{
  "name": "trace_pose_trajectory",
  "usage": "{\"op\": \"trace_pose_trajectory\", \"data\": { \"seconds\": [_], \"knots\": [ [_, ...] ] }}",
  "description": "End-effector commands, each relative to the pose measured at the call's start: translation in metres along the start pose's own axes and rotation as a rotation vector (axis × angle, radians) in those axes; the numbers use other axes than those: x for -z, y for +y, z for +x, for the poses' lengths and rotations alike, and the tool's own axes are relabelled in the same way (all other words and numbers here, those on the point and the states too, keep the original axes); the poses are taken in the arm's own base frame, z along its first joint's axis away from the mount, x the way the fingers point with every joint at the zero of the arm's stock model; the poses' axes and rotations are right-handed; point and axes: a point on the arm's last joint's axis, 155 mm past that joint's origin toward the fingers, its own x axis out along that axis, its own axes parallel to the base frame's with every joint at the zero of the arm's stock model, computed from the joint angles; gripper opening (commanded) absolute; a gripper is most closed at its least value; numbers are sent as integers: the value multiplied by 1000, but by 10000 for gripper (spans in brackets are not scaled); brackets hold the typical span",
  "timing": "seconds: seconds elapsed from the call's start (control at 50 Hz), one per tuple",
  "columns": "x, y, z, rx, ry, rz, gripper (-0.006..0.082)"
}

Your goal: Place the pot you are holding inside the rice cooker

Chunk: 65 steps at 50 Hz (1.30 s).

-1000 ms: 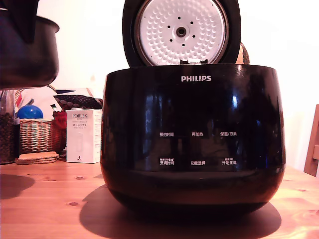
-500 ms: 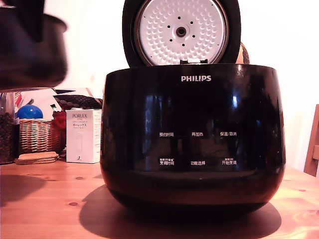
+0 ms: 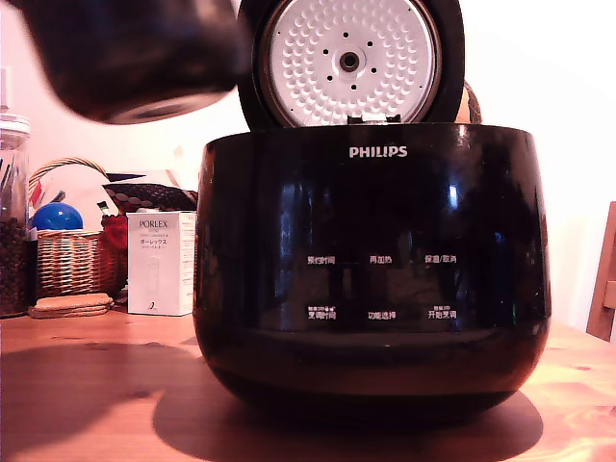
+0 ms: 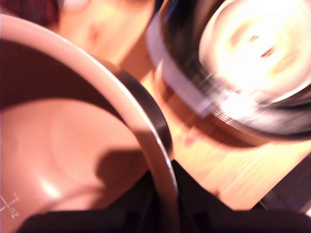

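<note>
The dark pot [image 3: 135,58] hangs blurred in the air at the exterior view's upper left, tilted, its bottom above the level of the rice cooker's rim. The glossy black PHILIPS rice cooker [image 3: 375,260] stands mid-table with its lid [image 3: 348,60] upright and open, white dimpled plate facing out. The wrist view looks into the pot's inside [image 4: 63,145], with my gripper [image 4: 165,208] shut on the pot's rim [image 4: 146,131], one dark finger on each side. The cooker's opening [image 4: 243,63] is a bright blur beyond the pot. The gripper cannot be made out in the exterior view.
On the wooden table [image 3: 96,385] left of the cooker stand a white PORLEX box [image 3: 161,263], a wicker basket [image 3: 67,260] with a blue ball [image 3: 56,216], a glass jar [image 3: 12,221] and flat cork mats [image 3: 69,305]. A wooden chair part [image 3: 604,279] shows at the right edge.
The pot has risen and swung toward the exterior view's right, from the left edge to just beside the open lid, and now tilts. The cooker has not moved.
</note>
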Motion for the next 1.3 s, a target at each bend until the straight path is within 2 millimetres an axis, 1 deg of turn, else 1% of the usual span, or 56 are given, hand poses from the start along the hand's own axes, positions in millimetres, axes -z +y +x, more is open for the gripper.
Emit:
{"op": "trace_pose_trajectory", "data": {
  "seconds": [0.0, 0.22, 0.38, 0.48, 0.68, 0.8, 0.98, 1.1, 1.24, 1.28],
  "knots": [
    [-15, -6, -21, -2, -88, 16, -24],
    [-22, -40, -22, 49, -107, 99, -24],
    [-44, -56, -25, 69, -190, 128, -24],
    [-53, -65, -24, 100, -220, 140, -24],
    [-63, -76, -16, 146, -240, 154, -24],
    [-69, -80, -9, 160, -240, 159, -24],
    [-75, -94, 6, 200, -229, 181, -24],
    [-80, -100, 11, 205, -238, 214, -24],
    [-79, -106, 17, 215, -223, 250, -24],
    [-79, -107, 22, 217, -212, 252, -24]
  ]
}}
